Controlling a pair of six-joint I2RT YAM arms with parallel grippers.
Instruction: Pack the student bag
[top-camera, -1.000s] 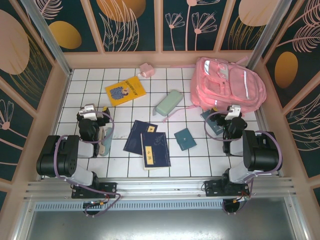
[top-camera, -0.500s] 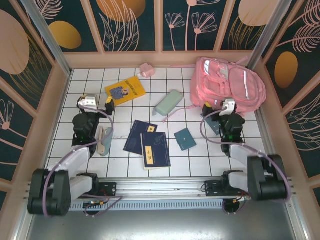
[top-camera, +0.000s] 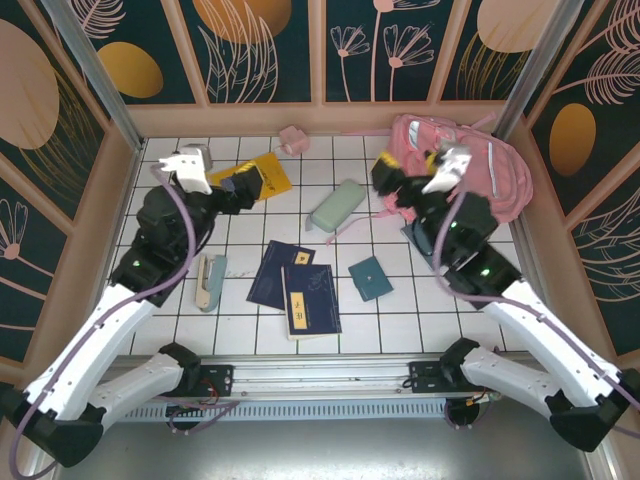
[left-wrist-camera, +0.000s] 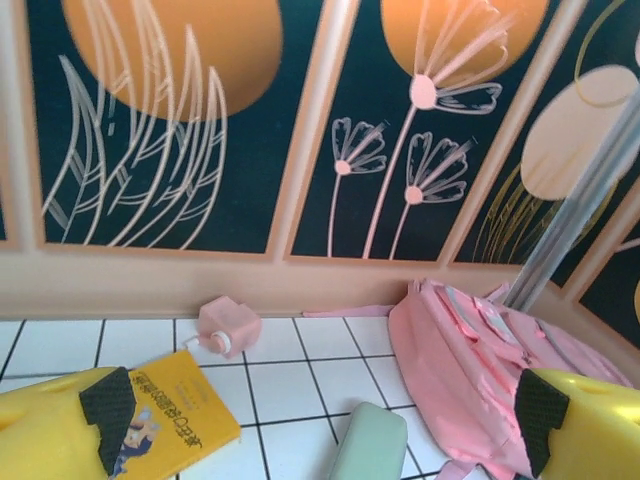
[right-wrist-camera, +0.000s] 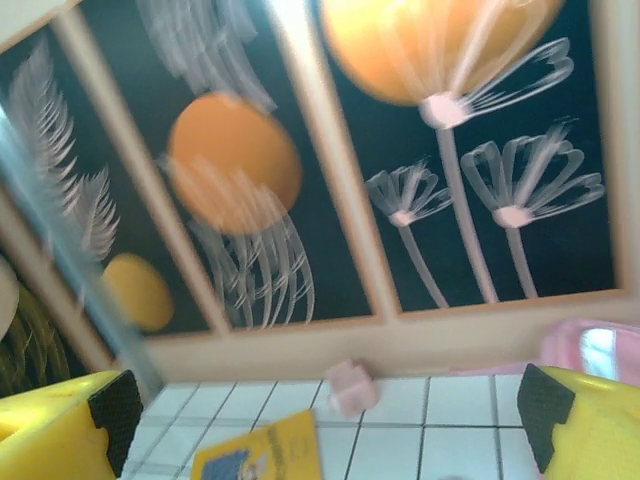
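The big pink student bag (top-camera: 508, 172) lies in the far right corner of the table (top-camera: 320, 150). The right gripper (top-camera: 392, 190) hangs beside it, fingers wide apart. The left gripper (top-camera: 235, 190) hangs by the yellow book (top-camera: 268, 172), fingers wide apart too.

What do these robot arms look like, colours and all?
Both the left arm and right arm have white tubular links, black joints and bases, and thin lilac cables looping alongside. Each ends in yellow jaws faced with black pads.
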